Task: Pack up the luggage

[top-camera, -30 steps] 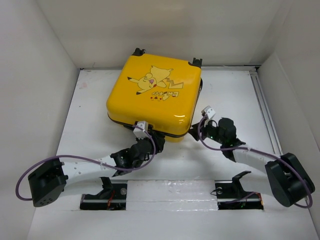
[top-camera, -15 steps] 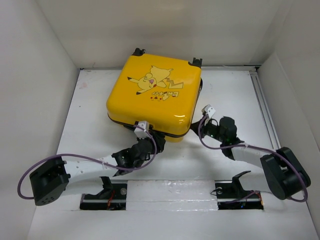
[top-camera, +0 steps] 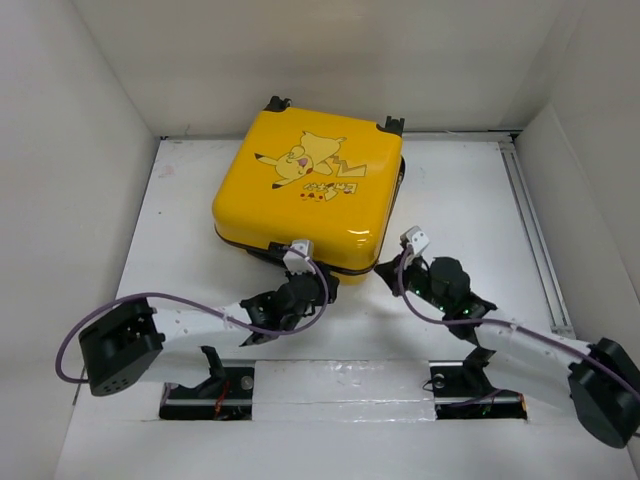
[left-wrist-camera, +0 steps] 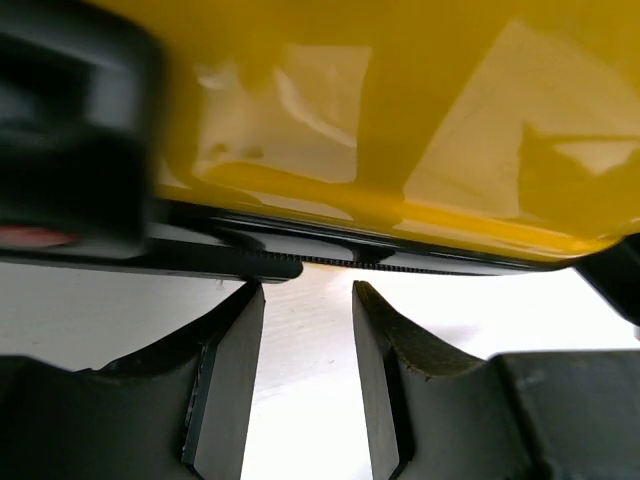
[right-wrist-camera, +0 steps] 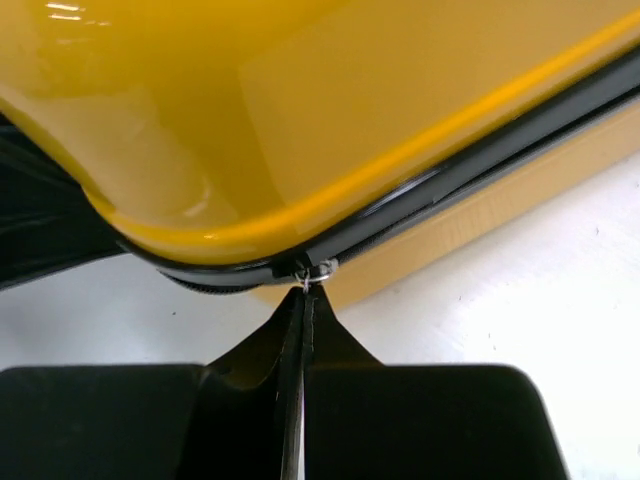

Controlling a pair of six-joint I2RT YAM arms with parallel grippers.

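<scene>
Finding the luggage [top-camera: 310, 190] lying flat on the white table [top-camera: 460, 200], shells together, at twelve o'clock from the arm bases in the top view. Shows a cartoon [top-camera: 305, 160] on the upturned yellow shell, two black wheels [top-camera: 277, 103] at the far corners toward eleven and one o'clock, and a black zipper trim [left-wrist-camera: 330, 258] running along the seam. Fills the upper half of both wrist views with glossy yellow.

Meeting the right gripper [top-camera: 385, 270] at the near right corner of the case, about five o'clock of the shell. Presses its fingers [right-wrist-camera: 335, 350] flat together, with no gap in the right wrist view. Touches its tips to a small silver ring [right-wrist-camera: 318, 270] on the zipper line, right at the corner curve; cannot tell whether pinched or merely touched.

Meeting the left gripper [top-camera: 322, 282] at the near edge, about six o'clock of the shell. Holds its fingers [left-wrist-camera: 225, 380] narrowly parted, with bare table in the gap and nothing gripped. Points its tips at the trim, just short of it, below the overhang of the shell.

Farther out: purple cables [top-camera: 150, 298] looping along both arms, two black mounting rails [top-camera: 210, 395] at six o'clock on the table's near edge, and white walls [top-camera: 300, 60] closing in at nine, twelve and three o'clock.
</scene>
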